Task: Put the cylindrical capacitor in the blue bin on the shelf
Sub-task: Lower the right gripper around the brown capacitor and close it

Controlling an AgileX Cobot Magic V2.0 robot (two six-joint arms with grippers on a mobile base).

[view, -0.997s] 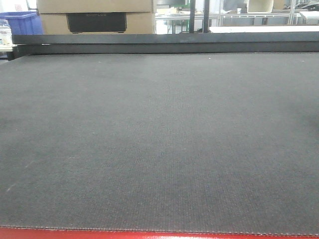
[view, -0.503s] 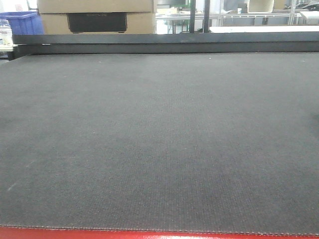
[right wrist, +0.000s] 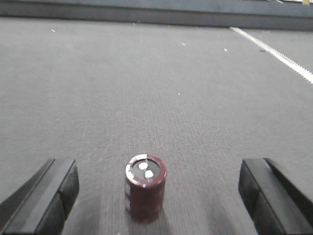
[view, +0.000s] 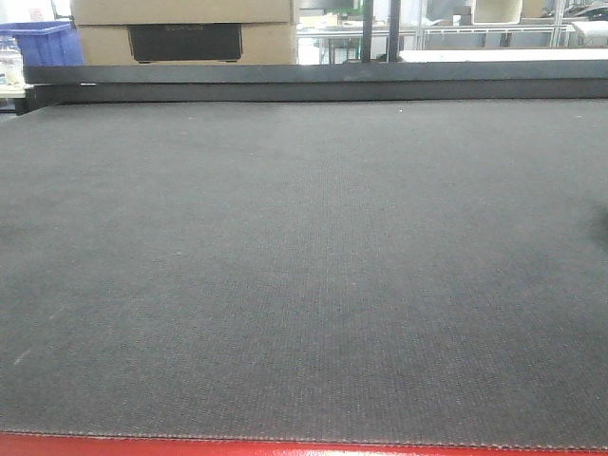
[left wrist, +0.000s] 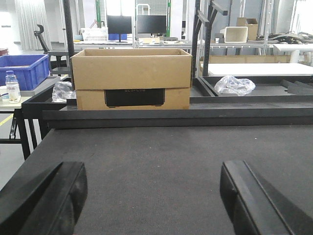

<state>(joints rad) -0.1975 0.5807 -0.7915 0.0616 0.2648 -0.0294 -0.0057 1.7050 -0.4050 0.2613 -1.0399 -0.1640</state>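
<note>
The cylindrical capacitor, dark maroon with two white terminals on its black top, stands upright on the dark mat. My right gripper is open, and the capacitor stands between its black fingers, touching neither. My left gripper is open low over the same mat, with only bare mat between its fingers. The front view shows neither gripper nor the capacitor. The shelf and its blue bin are in view.
The red-framed table's dark mat fills the front view, with a raised black rail along its far edge. Behind the rail stands a cardboard box. A blue crate and a water bottle stand at the far left.
In the front view, a faint dark patch at the mat's right edge has grown slightly. Nothing else has visibly moved.
</note>
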